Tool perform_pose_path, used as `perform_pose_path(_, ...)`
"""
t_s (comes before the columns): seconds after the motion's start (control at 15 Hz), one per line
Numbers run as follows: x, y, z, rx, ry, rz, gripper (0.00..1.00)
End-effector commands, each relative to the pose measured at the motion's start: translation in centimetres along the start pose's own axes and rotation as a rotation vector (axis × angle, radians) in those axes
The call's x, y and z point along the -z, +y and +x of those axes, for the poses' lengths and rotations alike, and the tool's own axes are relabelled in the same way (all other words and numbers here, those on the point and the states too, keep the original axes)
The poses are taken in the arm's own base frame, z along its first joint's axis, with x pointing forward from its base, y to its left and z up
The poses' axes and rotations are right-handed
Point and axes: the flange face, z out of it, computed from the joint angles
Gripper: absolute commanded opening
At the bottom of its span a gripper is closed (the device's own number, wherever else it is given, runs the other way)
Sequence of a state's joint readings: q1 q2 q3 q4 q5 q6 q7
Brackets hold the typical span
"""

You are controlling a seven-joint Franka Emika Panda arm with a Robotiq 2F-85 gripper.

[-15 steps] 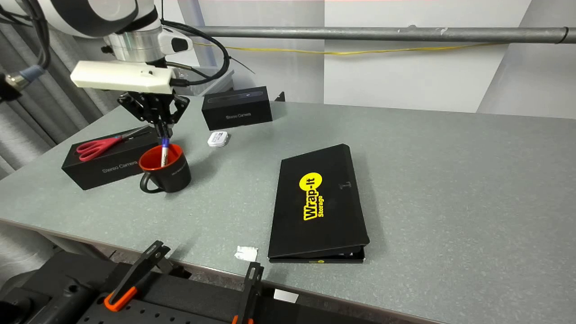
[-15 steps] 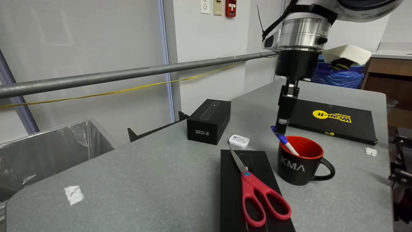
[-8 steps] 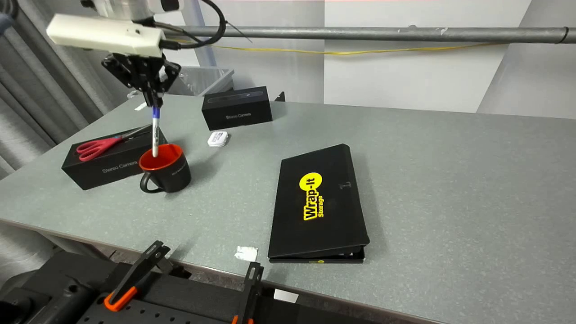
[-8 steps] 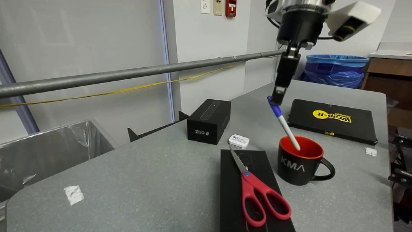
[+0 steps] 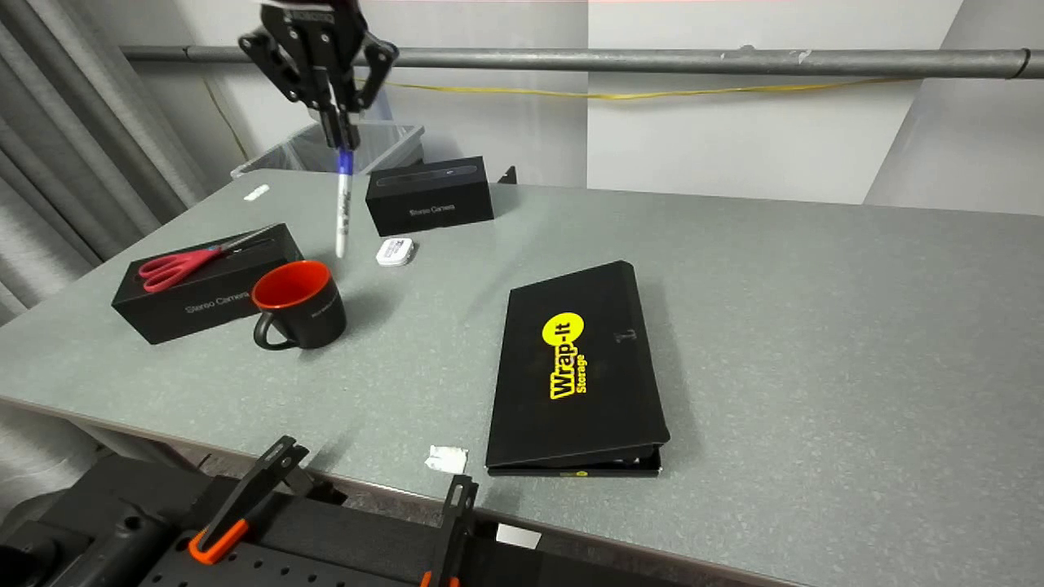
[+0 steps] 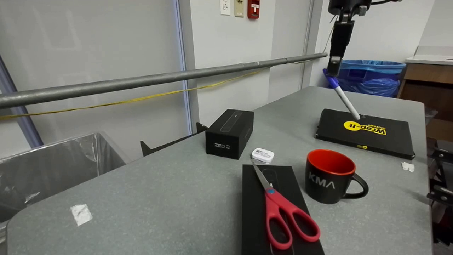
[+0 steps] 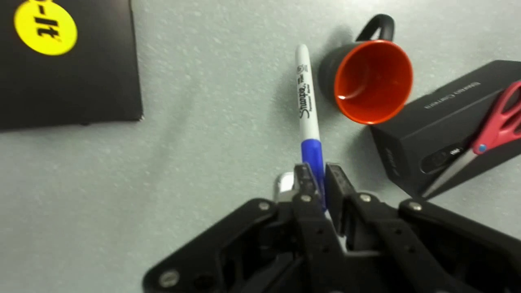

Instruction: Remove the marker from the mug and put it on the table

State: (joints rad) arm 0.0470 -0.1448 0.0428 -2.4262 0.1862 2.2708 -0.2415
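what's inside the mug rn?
Only red inner surface shows in the mug; the marker is outside, in the gripper. The mug's near side hides at least part of the bottom in both exterior views.

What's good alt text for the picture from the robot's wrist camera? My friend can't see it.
A robot gripper pinches a white marker by its blue cap above a gray table, apart from a black mug with a red inside. Red-handled scissors lie on a black box at right; part of a black case shows at upper left.
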Motion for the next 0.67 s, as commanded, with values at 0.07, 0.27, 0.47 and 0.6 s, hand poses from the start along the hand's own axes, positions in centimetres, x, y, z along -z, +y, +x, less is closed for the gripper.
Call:
perform_pose_path(0.07,-6.3,5.4,1.5,-0.088,-0.125,0.016,0.02)
perform_pose_path(0.27,-11.0,5.4,2.5,-0.099,-0.179,0.038,0.02)
perform_pose_path(0.47,-14.6,4.5,4.0,-0.083,-0.181,0.038,0.02)
perform_pose_path(0.6,-16.6,3.6,4.7,-0.060,-0.181,0.027,0.02)
